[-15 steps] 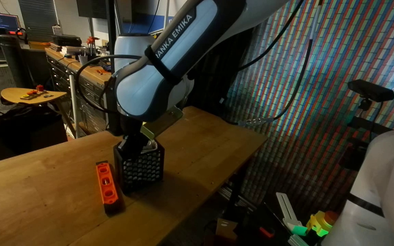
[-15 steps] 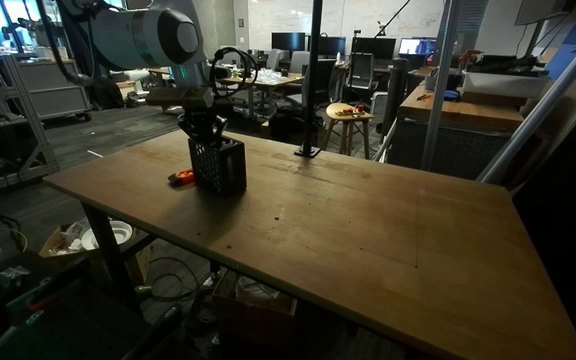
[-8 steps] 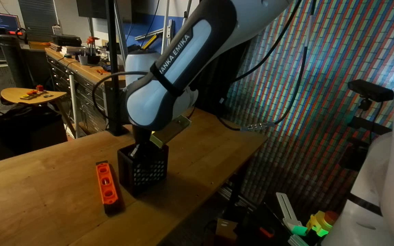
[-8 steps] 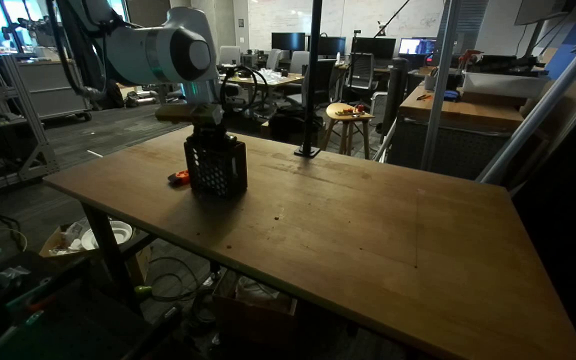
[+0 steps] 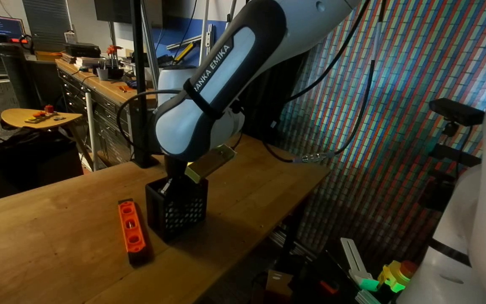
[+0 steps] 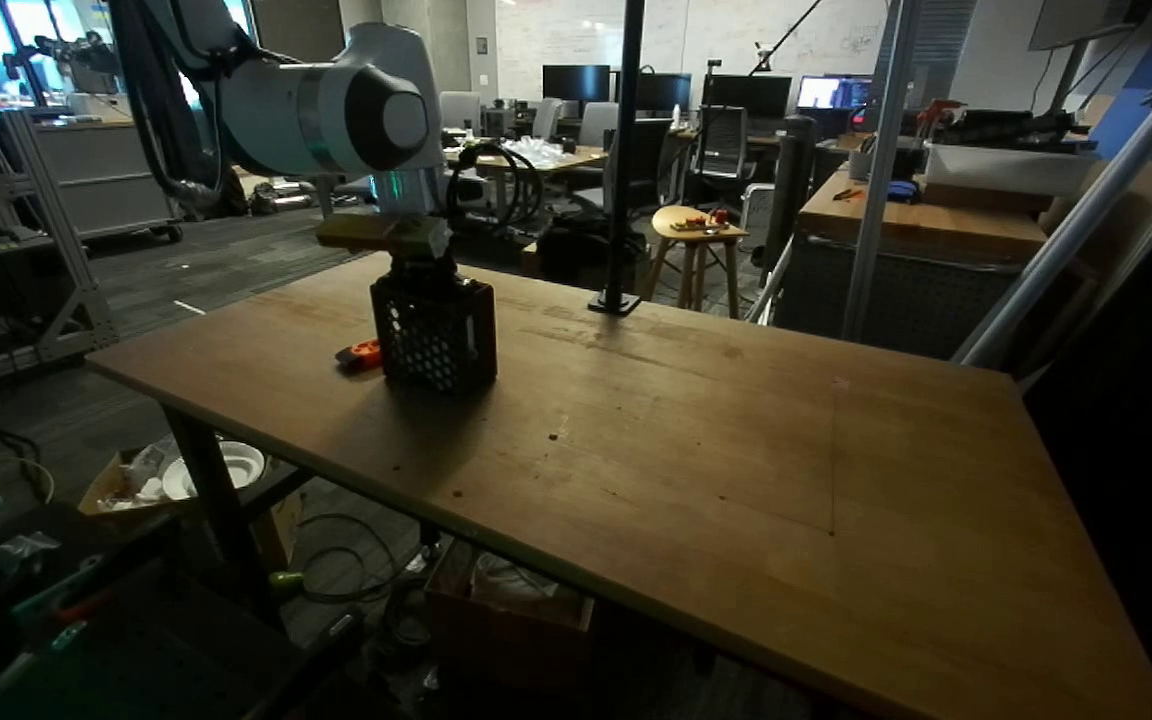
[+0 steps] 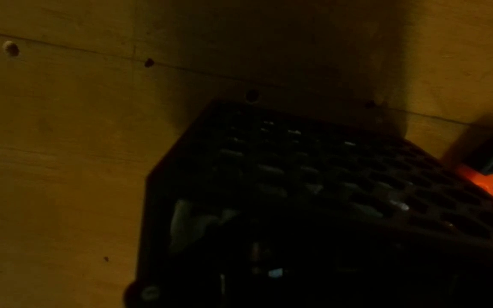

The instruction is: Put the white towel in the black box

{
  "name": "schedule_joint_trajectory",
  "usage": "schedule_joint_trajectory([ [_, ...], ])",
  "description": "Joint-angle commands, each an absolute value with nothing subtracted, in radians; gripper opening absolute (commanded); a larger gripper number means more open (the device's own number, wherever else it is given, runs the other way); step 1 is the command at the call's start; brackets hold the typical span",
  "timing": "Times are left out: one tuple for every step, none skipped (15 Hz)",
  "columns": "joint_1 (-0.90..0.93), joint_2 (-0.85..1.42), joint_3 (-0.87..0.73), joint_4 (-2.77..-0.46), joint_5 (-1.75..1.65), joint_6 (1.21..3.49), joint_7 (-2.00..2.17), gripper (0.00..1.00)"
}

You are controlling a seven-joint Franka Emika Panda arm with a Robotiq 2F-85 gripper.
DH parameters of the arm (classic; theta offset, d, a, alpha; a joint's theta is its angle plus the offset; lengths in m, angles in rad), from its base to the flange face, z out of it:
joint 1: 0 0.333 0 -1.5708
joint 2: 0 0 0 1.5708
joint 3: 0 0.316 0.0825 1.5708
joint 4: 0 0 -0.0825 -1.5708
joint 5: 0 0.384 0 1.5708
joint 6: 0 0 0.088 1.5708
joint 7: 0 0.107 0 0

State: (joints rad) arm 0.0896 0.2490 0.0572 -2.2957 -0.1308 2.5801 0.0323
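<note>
The black box (image 5: 184,213) stands upright on the wooden table, with a honeycomb of holes in its side. It also shows in an exterior view (image 6: 436,335) and, very dark, across the lower wrist view (image 7: 315,171). My gripper (image 5: 175,188) points down into the box's open top. Its fingers are below the rim and hidden by the walls, so I cannot tell whether they are open or shut. Whitish patches of the white towel (image 7: 191,224) show inside the box near a corner in the wrist view; the rest of it is hidden.
An orange-red bar-shaped tool (image 5: 132,230) lies on the table (image 5: 57,236) close beside the box. A black post (image 6: 623,180) rises from the table's edge. A cable (image 5: 365,97) hangs from the arm.
My gripper has moved down, deeper into the box. The box has shifted slightly. The whitish cloth seen at its top a second ago is now hidden in the exterior views. Little changed in the last half second.
</note>
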Motion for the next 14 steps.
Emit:
schedule_joint_trajectory([
  [0.090, 0.292, 0.061, -2.312, -0.114, 2.591, 0.022, 0.32],
  [0.100, 0.270, 0.054, -2.314, -0.137, 2.571, 0.043, 0.35],
  [0.108, 0.252, 0.050, -2.313, -0.154, 2.555, 0.057, 0.40],
  [0.117, 0.230, 0.043, -2.311, -0.180, 2.533, 0.076, 0.48],
  [0.123, 0.215, 0.040, -2.311, -0.198, 2.515, 0.090, 0.54],
  [0.130, 0.190, 0.037, -2.310, -0.221, 2.491, 0.109, 0.62],
  [0.134, 0.176, 0.037, -2.310, -0.238, 2.471, 0.124, 0.68],
  [0.138, 0.157, 0.038, -2.310, -0.256, 2.448, 0.142, 0.74],
  [0.140, 0.141, 0.041, -2.311, -0.270, 2.424, 0.155, 0.78],
  [0.142, 0.125, 0.045, -2.313, -0.281, 2.402, 0.168, 0.79],
  [0.143, 0.113, 0.048, -2.312, -0.289, 2.383, 0.179, 0.79],
  [0.143, 0.102, 0.052, -2.311, -0.295, 2.366, 0.186, 0.71],
  [0.143, 0.093, 0.056, -2.311, -0.301, 2.349, 0.193, 0.66],
  [0.142, 0.086, 0.060, -2.308, -0.301, 2.336, 0.196, 0.46],
])
